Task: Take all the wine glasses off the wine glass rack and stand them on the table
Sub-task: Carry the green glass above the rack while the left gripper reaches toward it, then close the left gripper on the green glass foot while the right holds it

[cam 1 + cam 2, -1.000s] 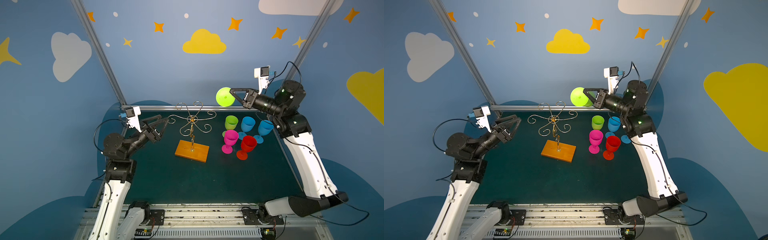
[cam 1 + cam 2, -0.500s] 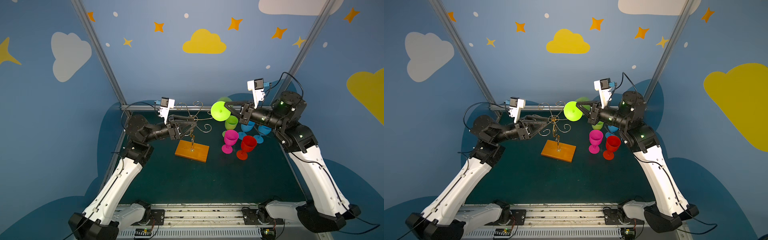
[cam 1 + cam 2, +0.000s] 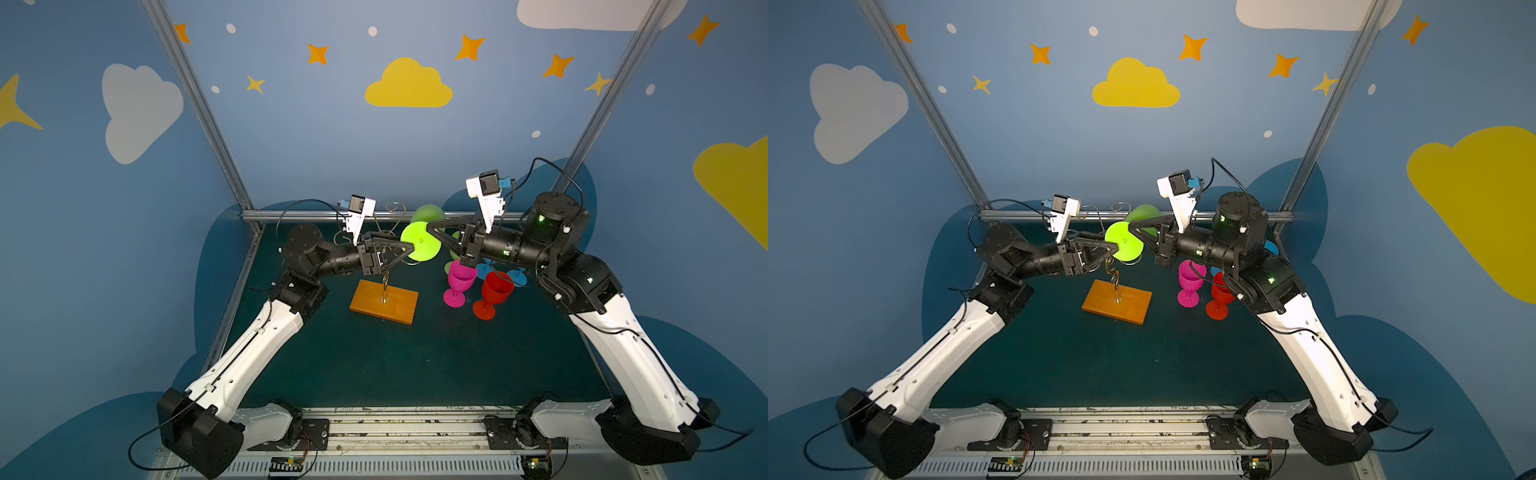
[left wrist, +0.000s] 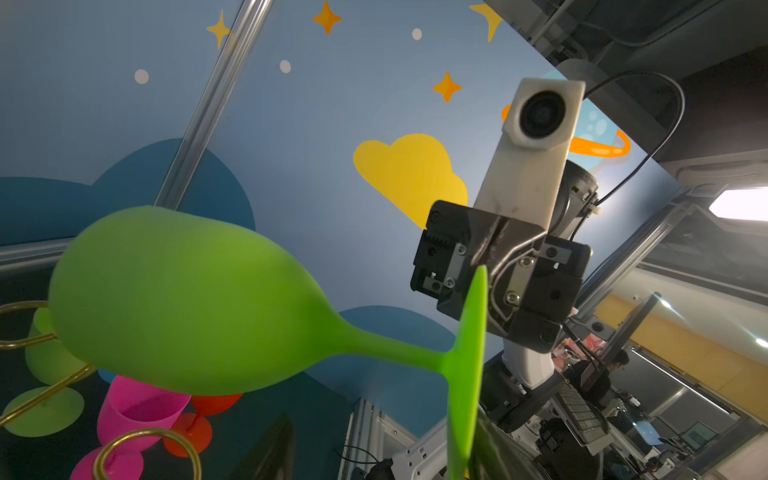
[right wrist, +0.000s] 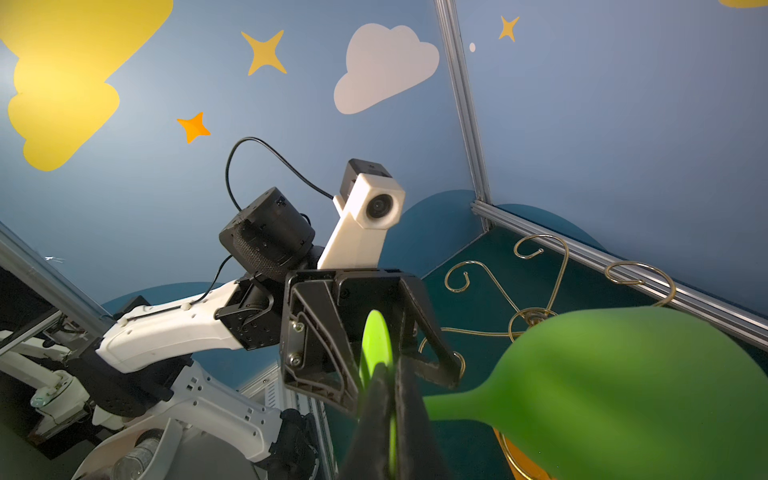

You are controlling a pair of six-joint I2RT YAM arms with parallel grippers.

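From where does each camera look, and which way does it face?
Top views: high above the arm bases, looking down at the table; both whole arms, left gripper and right gripper both at the lime wine glass near the wine glass rack.
Left wrist: on the left arm, facing the right gripper pinching the glass's foot.
Right wrist: on the right arm, facing the left gripper, jaws open around that foot.
Shared: both wrist views show the glass's bowl.
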